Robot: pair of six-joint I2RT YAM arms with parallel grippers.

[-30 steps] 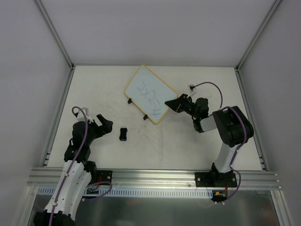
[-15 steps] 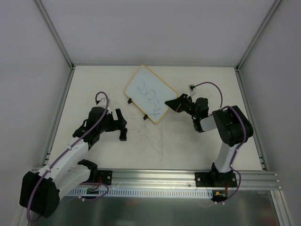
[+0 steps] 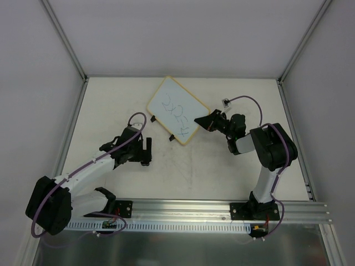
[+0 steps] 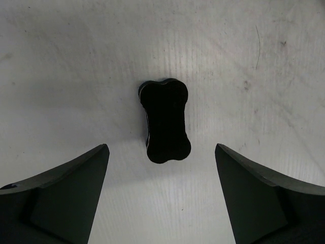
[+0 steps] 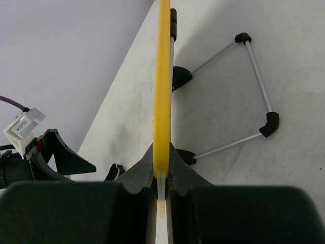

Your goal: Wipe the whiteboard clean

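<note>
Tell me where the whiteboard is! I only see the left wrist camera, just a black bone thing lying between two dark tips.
Observer: The whiteboard sits toward the back of the table, near the right arm.
Operator: Is it clean?
Observer: No, dark scribbles cover its middle.
Operator: Is anything holding it?
Observer: Yes, the right tool is shut on its edge.

Left arm (image 3: 91, 166) stretched forward, left end effector (image 3: 146, 151) now hovering open above the black eraser (image 4: 165, 122)
</note>
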